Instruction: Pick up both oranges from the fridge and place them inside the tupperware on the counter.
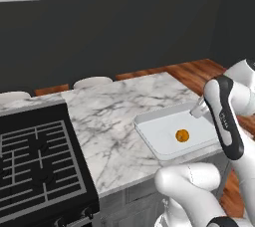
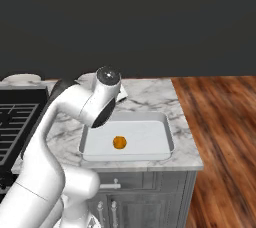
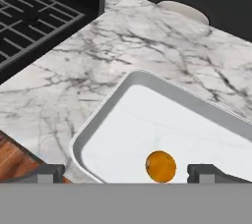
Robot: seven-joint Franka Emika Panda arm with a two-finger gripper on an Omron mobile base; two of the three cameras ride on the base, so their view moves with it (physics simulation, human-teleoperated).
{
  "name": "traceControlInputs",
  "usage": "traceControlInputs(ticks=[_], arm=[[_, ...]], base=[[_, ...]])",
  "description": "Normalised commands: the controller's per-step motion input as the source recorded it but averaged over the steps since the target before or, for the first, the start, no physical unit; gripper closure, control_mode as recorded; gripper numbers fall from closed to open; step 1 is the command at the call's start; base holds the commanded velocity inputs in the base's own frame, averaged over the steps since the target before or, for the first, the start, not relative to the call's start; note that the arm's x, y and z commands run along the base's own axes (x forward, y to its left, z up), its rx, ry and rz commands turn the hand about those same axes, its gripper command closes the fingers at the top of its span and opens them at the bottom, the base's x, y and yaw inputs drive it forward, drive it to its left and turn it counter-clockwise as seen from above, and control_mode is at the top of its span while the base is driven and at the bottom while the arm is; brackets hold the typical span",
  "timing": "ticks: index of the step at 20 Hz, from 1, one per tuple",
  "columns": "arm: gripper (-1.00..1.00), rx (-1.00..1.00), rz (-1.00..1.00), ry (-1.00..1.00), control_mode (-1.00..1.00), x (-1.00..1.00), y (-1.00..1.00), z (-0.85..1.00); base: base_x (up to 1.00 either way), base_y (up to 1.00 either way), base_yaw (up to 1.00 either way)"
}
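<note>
Here, the claw (image 3: 126, 173) stands open with nothing between its two dark tips, which rise far apart at the bottom of the hand view. It hangs over the near edge of the tupperware (image 3: 106, 110), a shallow white tray with low grey-shaded walls and rounded corners. One bright orange (image 3: 161, 166) lies on the tray's floor, free of the walls, and in the hand view it appears between the two tips, nearer the right-hand one. The tupperware rests on the white marble surface (image 3: 98, 56), close to the surface's front edge and end corner. Further along the same surface is a black grated stovetop (image 3: 29, 19). In the base views the white arm bends over the tray, and its body hides the claw itself. Beyond the surface's far edge two pale rounded seat backs (image 1: 92, 81) show. A reddish wooden floor (image 2: 220, 137) runs past the end of the surface, and a dark wall stands behind.
</note>
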Motion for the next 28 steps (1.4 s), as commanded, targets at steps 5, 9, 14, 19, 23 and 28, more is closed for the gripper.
traceControlInputs(ticks=[5,9,14,19,23,28], arm=[[-1.00,-0.01,-0.21,0.00,-1.00,-0.43,0.01,0.15],[-1.00,-0.01,-0.28,0.07,-1.00,-0.09,0.03,0.15],[-1.00,0.00,-0.20,0.08,1.00,-0.22,0.00,0.00],[-1.00,0.00,0.00,0.00,1.00,0.00,0.00,0.00],[-1.00,0.00,0.00,0.00,1.00,0.00,0.00,0.00],[-1.00,0.00,0.00,0.00,1.00,0.00,0.00,0.00]], base=[[0.00,0.00,0.00],[0.00,0.00,0.00],[-0.22,-0.05,-0.15],[-0.70,-0.34,-0.23],[-0.92,-0.72,-0.13],[-0.51,-0.99,-0.22]])
